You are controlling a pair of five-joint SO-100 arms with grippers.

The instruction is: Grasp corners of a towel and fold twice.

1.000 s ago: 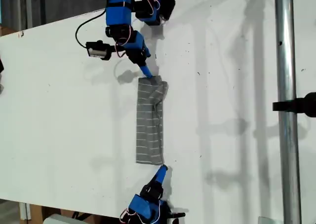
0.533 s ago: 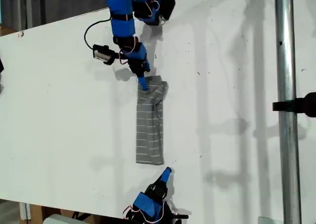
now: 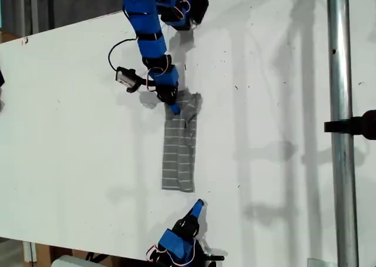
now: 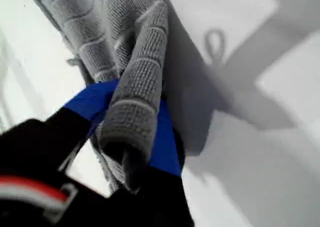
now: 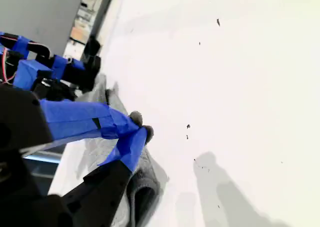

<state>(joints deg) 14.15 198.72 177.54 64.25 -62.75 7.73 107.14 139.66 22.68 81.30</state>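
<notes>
- One towel, grey with pale stripes, lies folded into a long strip on the table.
- Two blue grippers are seen.
- The first gripper is closed on one end of the towel, which bunches between its fingers.
- The second gripper has its tips together and holds nothing, just past the other end.

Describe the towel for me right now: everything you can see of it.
The towel is soft grey cloth with thin pale stripes, folded into a long narrow strip lying on the white table. Its end toward the exterior view's top is bunched and pinched in my first gripper. The other end lies free, apart from my second gripper.
</notes>
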